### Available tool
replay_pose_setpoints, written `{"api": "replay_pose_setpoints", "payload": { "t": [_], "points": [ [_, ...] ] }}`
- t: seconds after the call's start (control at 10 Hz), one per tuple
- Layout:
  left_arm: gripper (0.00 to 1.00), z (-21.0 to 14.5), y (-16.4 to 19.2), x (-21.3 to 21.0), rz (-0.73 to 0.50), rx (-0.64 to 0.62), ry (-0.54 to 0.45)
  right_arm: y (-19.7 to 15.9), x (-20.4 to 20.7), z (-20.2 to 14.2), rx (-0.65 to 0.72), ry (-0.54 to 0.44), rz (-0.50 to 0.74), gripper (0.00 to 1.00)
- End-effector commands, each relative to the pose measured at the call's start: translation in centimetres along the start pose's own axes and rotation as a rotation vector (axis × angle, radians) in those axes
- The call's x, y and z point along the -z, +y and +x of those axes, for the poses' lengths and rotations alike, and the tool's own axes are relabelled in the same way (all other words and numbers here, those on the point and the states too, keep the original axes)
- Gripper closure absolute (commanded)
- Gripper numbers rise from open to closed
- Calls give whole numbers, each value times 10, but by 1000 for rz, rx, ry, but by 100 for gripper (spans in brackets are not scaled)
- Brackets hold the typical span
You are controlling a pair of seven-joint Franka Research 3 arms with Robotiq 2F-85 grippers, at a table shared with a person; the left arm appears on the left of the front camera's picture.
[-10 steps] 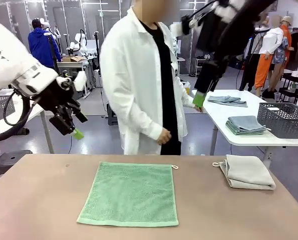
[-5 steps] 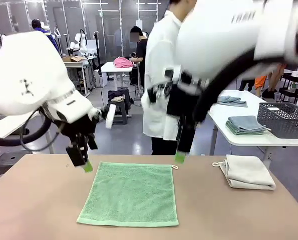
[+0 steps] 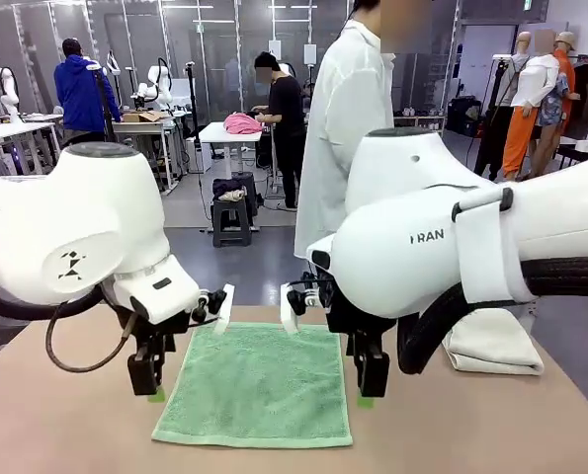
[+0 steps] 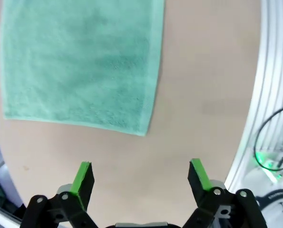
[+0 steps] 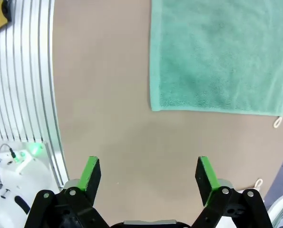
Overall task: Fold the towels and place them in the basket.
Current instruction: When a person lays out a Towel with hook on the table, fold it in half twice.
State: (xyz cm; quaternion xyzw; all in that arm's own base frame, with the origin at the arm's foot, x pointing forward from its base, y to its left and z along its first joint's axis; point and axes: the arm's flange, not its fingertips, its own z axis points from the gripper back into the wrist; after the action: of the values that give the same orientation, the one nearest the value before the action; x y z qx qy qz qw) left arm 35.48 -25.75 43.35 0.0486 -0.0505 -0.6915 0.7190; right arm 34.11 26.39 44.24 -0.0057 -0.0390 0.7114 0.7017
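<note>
**Brown tabletop, one towel lying flat and waiting for its first fold**

Spread out in a single layer, the green towel (image 3: pixel 254 385) is lying in the lower middle of the front view, square to the table (image 3: pixel 66 434) and free of wrinkles. It is looking like light, soft terry, so it is likely going to hang limp and sag wherever nothing is holding it. The stitched hem is probably offering the firmest bite. The two corners in the lower part of the frame look like the sensible places to pinch, both together, so that the edge is rising evenly. A shallow pinch is risking a slip, since the pile gives little purchase.

At the towel's left edge the left gripper (image 3: pixel 150 383) is hanging just beside the cloth with its fingers wide apart and nothing between them. Its wrist view is showing a towel corner just above the middle of the gap, with bare table in between. The right gripper (image 3: pixel 370 383) is mirroring that at the right edge, equally spread and empty. Neither gripper is touching the table.

Farther right, the off-white towel (image 3: pixel 491 344) is lying folded, well apart and partly behind the right arm. A person in a white coat (image 3: pixel 348 118) is standing beyond the table, upper middle.
</note>
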Motion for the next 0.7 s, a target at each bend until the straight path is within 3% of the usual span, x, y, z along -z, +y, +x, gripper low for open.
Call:
{"api": "replay_pose_setpoints", "payload": {
  "t": [0.0, 0.1, 0.2, 0.5, 0.6],
  "points": [
    [0, -11, -2, 7, -18, 69, -7, -9, 4, -3, -36, -24, 22, 0],
    [0, -14, 5, 7, 17, 80, 29, -17, 2, 0, 58, -2, 23, 0],
    [0, -5, -2, 7, -17, 17, 3, -3, 5, -2, -12, 2, 12, 0],
    [0, -10, 1, 9, -18, 33, 8, -7, 6, -3, -2, 2, 16, 0],
    [0, -11, -3, 11, -19, 50, 15, -2, 13, 7, 4, 109, -13, 0]
  ]
}}
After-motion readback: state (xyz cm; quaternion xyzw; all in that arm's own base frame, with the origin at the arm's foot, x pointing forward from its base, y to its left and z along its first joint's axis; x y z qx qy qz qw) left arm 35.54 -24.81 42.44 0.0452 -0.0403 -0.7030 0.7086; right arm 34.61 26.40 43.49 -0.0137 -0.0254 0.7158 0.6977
